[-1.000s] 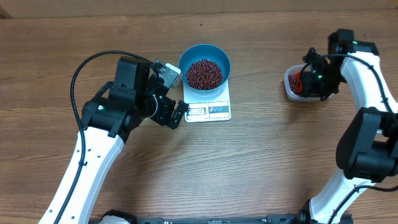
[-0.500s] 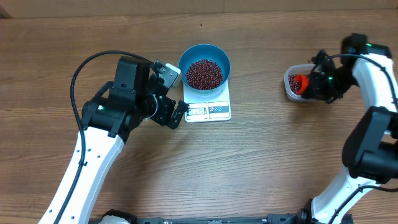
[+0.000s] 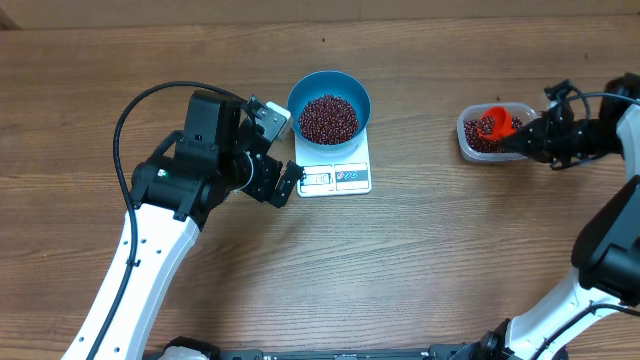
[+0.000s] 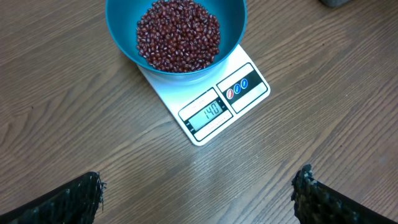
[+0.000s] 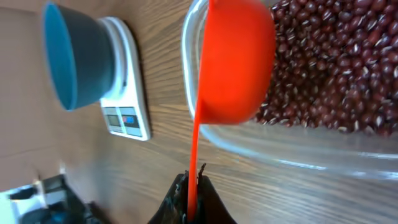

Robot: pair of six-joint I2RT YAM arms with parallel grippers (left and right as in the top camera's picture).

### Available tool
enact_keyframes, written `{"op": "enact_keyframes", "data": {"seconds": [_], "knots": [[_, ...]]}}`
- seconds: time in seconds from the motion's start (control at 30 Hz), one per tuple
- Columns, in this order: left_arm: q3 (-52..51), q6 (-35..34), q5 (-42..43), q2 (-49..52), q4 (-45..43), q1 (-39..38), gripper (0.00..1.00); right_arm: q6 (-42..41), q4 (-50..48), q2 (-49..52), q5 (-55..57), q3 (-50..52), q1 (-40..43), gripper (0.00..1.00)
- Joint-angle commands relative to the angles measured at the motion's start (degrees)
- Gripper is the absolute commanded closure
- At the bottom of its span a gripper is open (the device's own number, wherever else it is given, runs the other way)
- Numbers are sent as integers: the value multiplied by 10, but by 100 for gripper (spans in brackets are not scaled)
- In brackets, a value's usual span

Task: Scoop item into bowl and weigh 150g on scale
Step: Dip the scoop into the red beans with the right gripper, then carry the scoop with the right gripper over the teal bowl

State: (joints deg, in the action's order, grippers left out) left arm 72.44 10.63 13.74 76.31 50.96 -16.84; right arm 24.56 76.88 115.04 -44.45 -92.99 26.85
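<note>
The blue bowl (image 3: 329, 88) stands on the white scale (image 3: 335, 177) and holds a heap of red-brown beans (image 3: 328, 118). From the left wrist I see the bowl (image 4: 121, 37), its beans (image 4: 178, 34) and the scale (image 4: 249, 71), whose display reads 140. My left gripper (image 3: 283, 148) hovers open just left of the scale, with nothing between its jaws (image 4: 198, 190). My right gripper (image 3: 530, 138) is shut on the thin handle of an orange scoop (image 3: 490, 124). That scoop (image 5: 233, 62) sits tilted over the beans (image 5: 329, 62) in a clear tub (image 5: 298, 158).
The clear tub (image 3: 466, 143) sits on the wooden table, well right of the scale. A black cable (image 3: 140, 105) loops over the left arm. The right wrist view shows the bowl (image 5: 78, 56) and scale (image 5: 127, 106) far off to the left.
My right arm has swung out to the right, turning the scoop so its handle points right. The scoop stays at the tub. The left arm has not moved.
</note>
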Motion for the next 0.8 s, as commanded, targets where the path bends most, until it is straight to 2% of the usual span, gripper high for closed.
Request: {"op": "enact_keyframes", "data": {"seconds": [0.0,0.23,0.47,0.77], "knots": [[0,-6,3,3,-2,2,0,34,29,3,-58,-14,7,96],[0,-6,3,3,-2,2,0,42,64,-19,-72,-50,-47,96],[0,-6,3,3,-2,2,0,5,64,-36,-70,-104,-150,96],[0,-6,3,3,-2,2,0,-105,-32,-36,-10,-121,-311,96]]}}
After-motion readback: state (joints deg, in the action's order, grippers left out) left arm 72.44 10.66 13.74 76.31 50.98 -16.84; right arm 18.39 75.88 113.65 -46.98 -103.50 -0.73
